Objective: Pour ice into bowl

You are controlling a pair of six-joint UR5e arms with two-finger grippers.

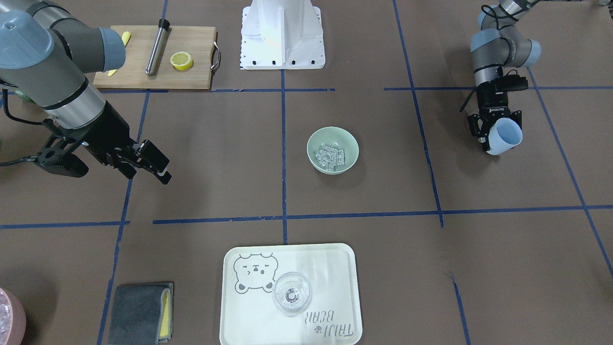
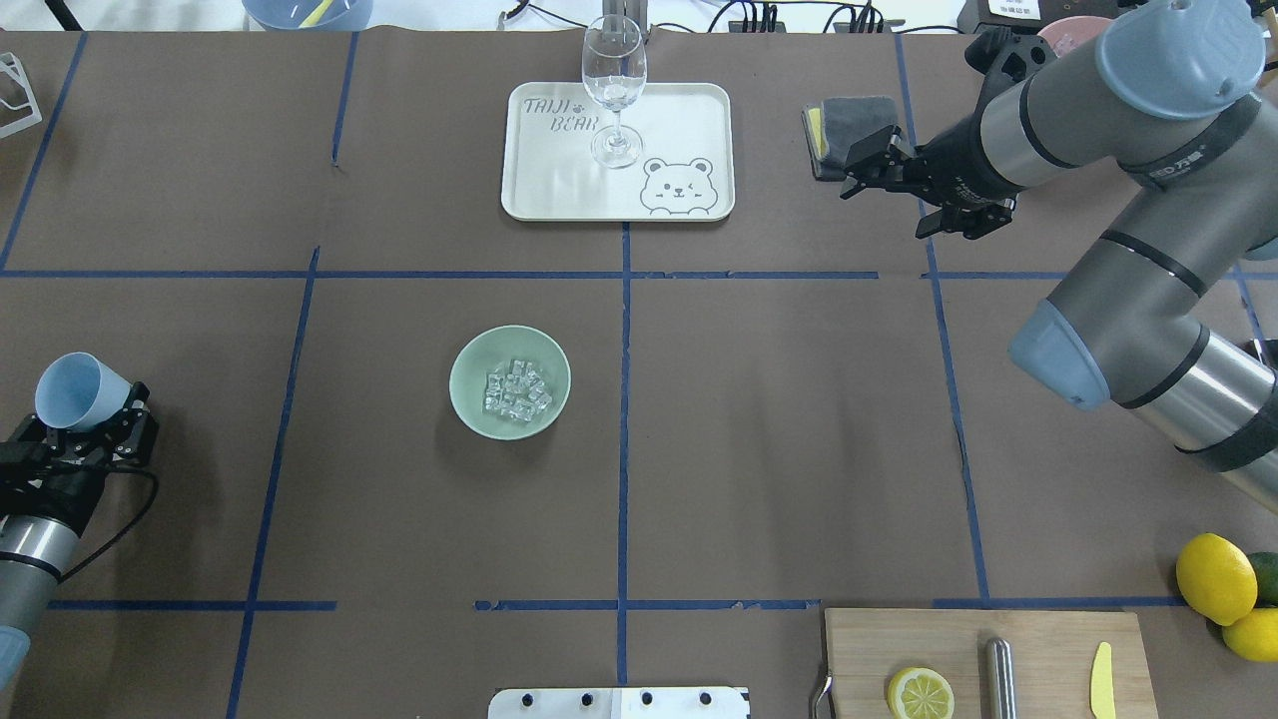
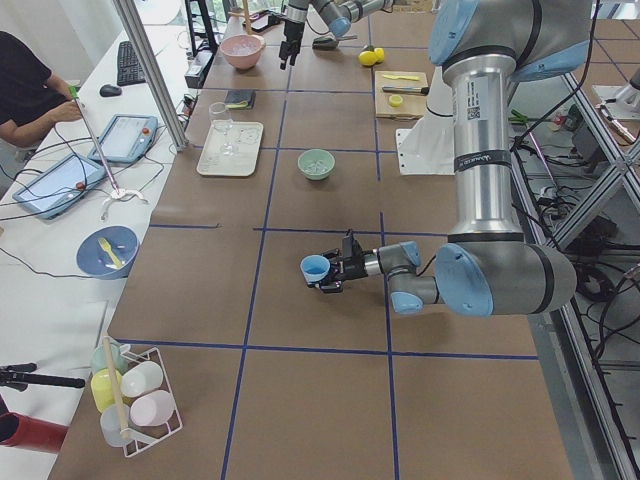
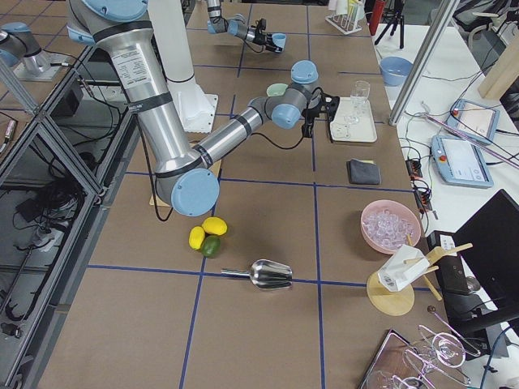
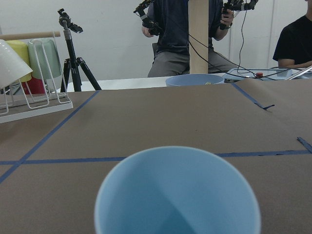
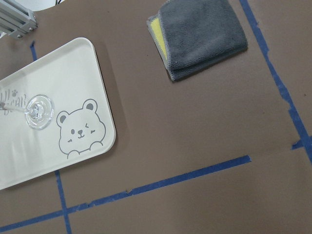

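You could see the ice (image 2: 516, 389) heaped in the bowl (image 2: 474, 359), a little left of centre in the overhead view, so the pouring looked done. At the left edge, well apart from the bowl, the left end effector (image 2: 108, 414) gripped the tilted, apparently empty cup (image 2: 75, 389). At the upper right, the right end effector (image 2: 867, 163) was spread and carried nothing, probably parked out of the way.

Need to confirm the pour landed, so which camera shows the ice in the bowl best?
Exterior front-facing: it looks steeply into the bowl, where the ice cubes show individually. Overhead exterior is nearly as good. The side views show only a tiny bowl; wrist views miss it.
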